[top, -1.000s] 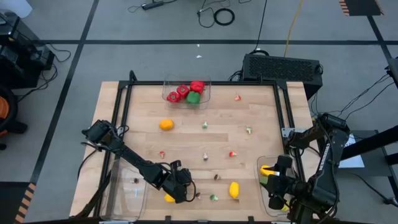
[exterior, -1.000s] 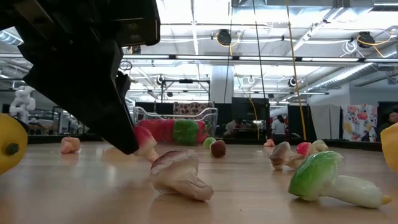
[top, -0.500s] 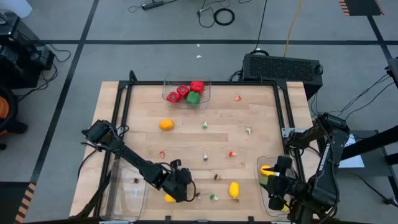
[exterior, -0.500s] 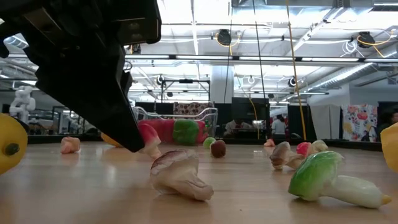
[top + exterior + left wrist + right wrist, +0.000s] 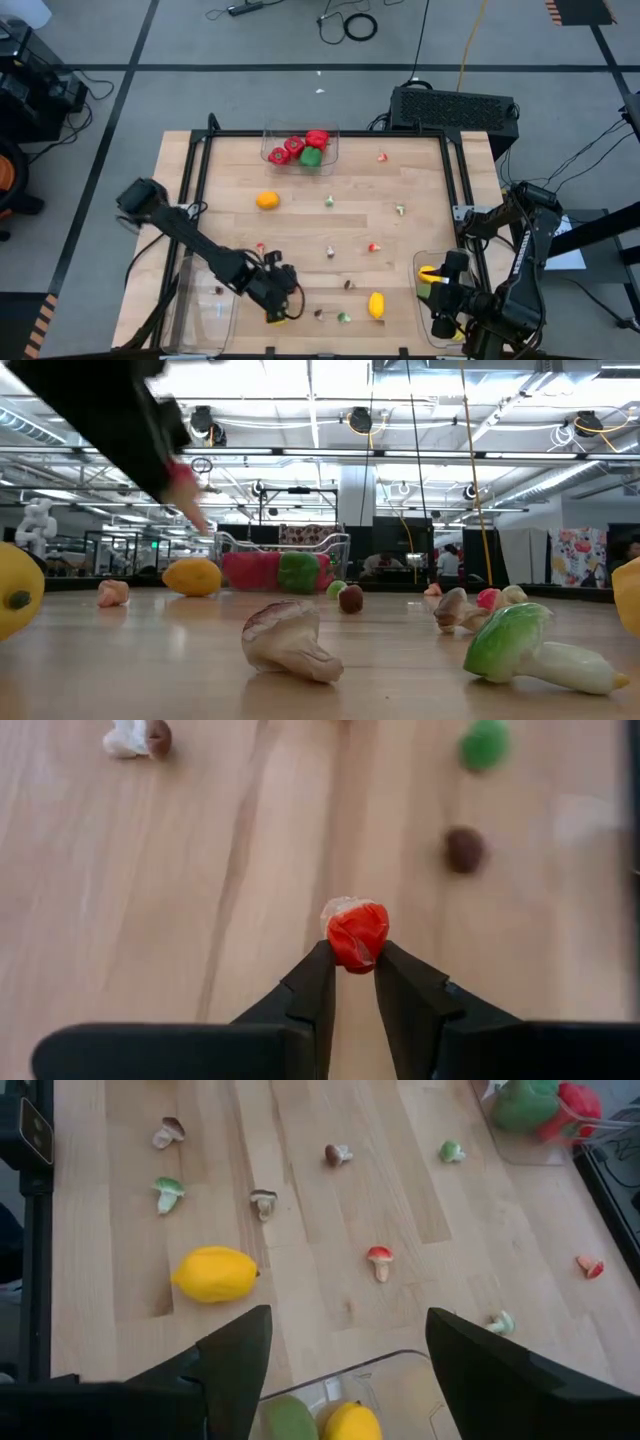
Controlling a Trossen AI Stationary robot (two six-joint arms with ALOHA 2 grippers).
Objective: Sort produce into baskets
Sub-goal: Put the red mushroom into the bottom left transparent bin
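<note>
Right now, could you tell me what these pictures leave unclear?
- Left bin: its contents too small in the high view.
- Left gripper: blurred in the low view.
- Lemon: cut by the low view's edge.
- Right bin: mostly behind the right gripper.

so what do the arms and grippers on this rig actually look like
Both arms are dark, nearly black, built of slim jointed links with blocky joint housings. The left gripper has two matte black fingers tapering to narrow tips. The right gripper has two broad, dark, wedge-shaped fingers. Thin black cables run along the links. White lettering marks a link of the right arm.
</note>
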